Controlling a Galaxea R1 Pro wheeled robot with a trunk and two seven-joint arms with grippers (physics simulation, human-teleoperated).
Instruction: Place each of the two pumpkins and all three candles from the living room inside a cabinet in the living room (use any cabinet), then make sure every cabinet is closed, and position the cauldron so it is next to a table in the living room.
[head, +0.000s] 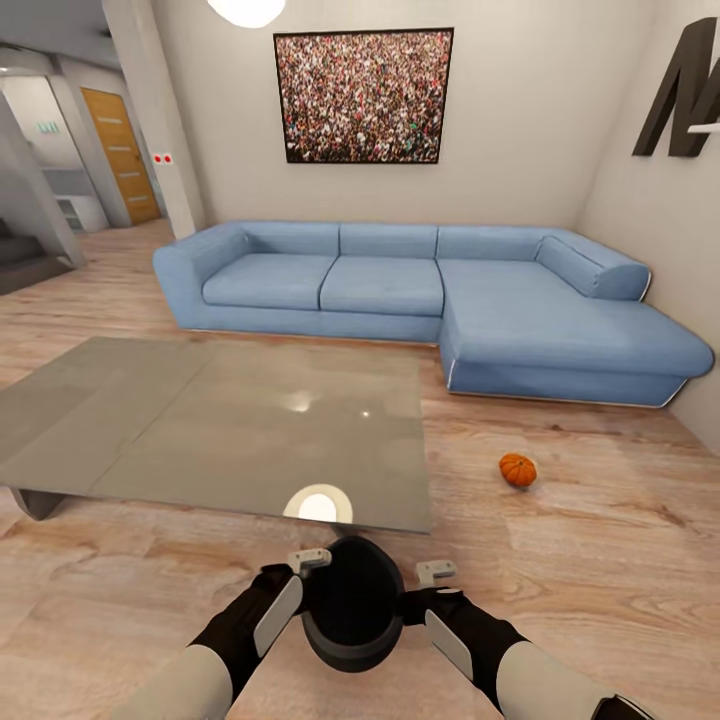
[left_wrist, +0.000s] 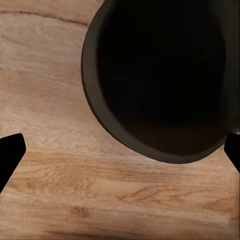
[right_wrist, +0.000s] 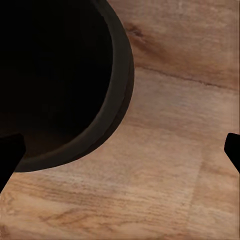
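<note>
The cauldron sits between the two arms, near the robot and just short of the near edge of the table. Its mouth faces up and its dark interior is visible in both wrist views. Whether it rests on the wooden floor or is lifted clear cannot be told.

The left gripper stands against the left side of the cauldron, the right gripper against its right side. In each wrist view the two fingertips sit at opposite edges of the picture, so both jaws are spread wide. Neither closes on the pot; whether the fingers press its wall cannot be told.

One pumpkin lies on the floor to the right of the table, well apart from the cauldron and short of the blue corner sofa along the far wall.
</note>
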